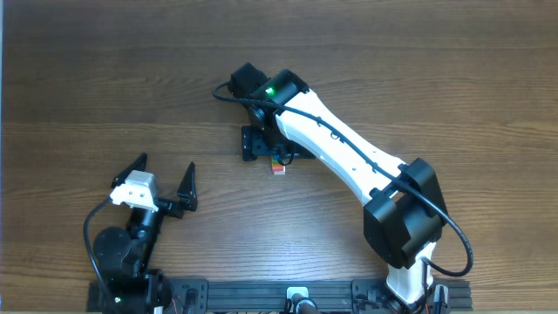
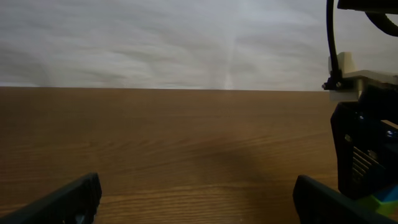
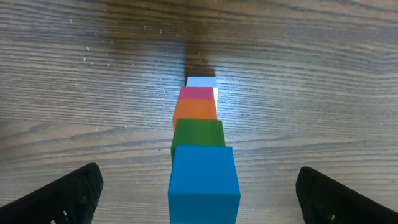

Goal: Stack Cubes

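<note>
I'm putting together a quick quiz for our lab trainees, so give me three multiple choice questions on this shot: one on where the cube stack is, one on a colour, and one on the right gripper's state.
1. Where is the stack of cubes?
A. straight below the right gripper
B. far off to one side of it
C. lifted in its fingers

2. Which cube is on top?
A. the white one
B. the blue cube
C. the orange one

3. The right gripper is:
A. shut on the top cube
B. shut on nothing
C. open

Answers:
1 A, the right wrist view looks down the stack between its own fingers.
2 B, blue is nearest that camera.
3 C, both fingers stand wide apart, clear of the cubes.
</note>
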You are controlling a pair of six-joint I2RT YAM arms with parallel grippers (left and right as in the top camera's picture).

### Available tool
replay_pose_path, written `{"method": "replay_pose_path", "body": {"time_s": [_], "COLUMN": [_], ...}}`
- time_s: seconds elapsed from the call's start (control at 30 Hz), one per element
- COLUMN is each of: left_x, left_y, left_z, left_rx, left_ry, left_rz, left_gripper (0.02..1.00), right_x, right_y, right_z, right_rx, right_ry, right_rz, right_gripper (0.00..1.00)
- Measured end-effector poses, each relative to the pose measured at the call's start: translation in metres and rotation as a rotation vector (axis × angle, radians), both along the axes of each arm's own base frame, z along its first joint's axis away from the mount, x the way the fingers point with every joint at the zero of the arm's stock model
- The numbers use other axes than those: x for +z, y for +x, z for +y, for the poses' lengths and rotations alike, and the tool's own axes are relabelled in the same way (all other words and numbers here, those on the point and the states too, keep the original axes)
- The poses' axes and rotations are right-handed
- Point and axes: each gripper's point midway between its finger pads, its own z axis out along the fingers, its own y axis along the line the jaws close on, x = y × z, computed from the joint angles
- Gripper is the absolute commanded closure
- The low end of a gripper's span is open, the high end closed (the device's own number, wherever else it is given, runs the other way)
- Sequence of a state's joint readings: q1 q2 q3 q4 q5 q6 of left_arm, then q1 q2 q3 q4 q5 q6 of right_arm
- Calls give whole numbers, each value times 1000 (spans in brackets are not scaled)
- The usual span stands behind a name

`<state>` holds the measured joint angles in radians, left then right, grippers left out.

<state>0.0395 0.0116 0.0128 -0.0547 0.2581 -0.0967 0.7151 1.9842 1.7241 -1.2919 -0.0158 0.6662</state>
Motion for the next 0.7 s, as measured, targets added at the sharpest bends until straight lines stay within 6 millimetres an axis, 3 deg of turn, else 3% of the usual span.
{"method": "replay_pose_path", "body": {"time_s": [0.17, 0.37, 0.5, 0.7], "left_x": [0, 0, 0, 0], "left_y": [0, 0, 0, 0], "left_z": [0, 0, 0, 0], "left_rx": [0, 0, 0, 0], "left_ry": [0, 0, 0, 0], "left_rz": [0, 0, 0, 0], "left_gripper": [18, 18, 18, 18], "right_x": [12, 58, 92, 158], "right_y": [15, 51, 60, 63], "right_z": [9, 16, -4, -56], "right_rx": [58, 109, 126, 108], "right_ry": [43, 102, 84, 39], "right_rz": [-57, -211, -302, -486], "right_gripper": [7, 7, 7, 9]}}
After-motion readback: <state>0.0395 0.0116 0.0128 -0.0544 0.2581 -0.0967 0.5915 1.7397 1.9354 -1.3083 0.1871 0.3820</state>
